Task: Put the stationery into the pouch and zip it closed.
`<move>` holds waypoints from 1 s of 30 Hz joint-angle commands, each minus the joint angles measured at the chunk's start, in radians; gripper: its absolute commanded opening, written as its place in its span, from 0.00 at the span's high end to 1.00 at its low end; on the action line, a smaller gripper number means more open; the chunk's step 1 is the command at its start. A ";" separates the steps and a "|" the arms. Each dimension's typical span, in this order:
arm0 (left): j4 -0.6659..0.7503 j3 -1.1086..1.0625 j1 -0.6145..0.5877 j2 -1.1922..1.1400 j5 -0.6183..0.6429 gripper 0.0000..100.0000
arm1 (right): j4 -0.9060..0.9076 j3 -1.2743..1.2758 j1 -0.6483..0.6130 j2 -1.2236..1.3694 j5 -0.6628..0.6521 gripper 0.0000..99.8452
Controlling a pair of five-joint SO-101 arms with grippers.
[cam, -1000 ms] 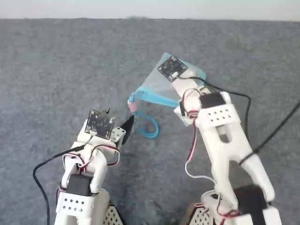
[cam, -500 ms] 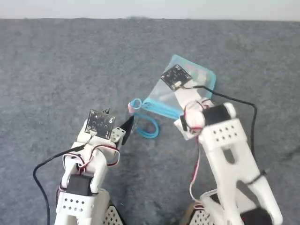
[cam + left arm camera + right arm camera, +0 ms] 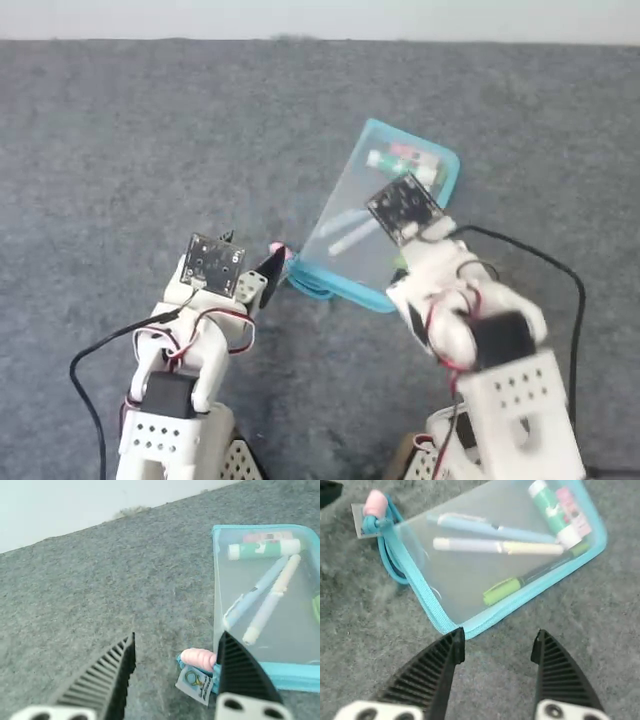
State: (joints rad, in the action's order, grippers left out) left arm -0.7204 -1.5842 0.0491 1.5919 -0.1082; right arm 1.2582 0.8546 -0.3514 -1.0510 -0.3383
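Clear blue-edged zip pouch (image 3: 350, 205) lies flat on grey carpet (image 3: 150, 130), pens (image 3: 500, 546) inside. The left gripper (image 3: 177, 642) and right gripper (image 3: 499, 632) are part open, empty. Snagging the pink zip pull (image 3: 198, 658) could drag it open.

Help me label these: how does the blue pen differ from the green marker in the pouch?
The blue pen is pale blue throughout; the green marker has a lime cap on a dark barrel. The blue pen lies mid-pouch, the green marker along the pouch's long edge. Both are inside it.
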 commanded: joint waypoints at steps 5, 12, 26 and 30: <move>-0.060 0.231 -0.063 -0.003 0.000 0.75 | 0.007 0.153 -0.001 -0.255 0.005 0.78; -0.141 0.275 -0.133 -0.003 0.000 0.75 | 0.005 0.298 0.153 -0.501 0.005 0.78; -0.265 0.298 -0.450 -0.003 0.000 0.74 | 0.005 0.589 0.248 -0.762 0.006 0.78; -0.259 0.220 -0.517 -0.003 -0.002 0.74 | 0.005 0.595 0.266 -0.763 0.006 0.86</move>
State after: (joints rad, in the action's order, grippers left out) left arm -0.9797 -1.3295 -0.4081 1.5919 -0.1082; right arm 1.2597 1.4515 -0.1059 -1.8090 -0.3368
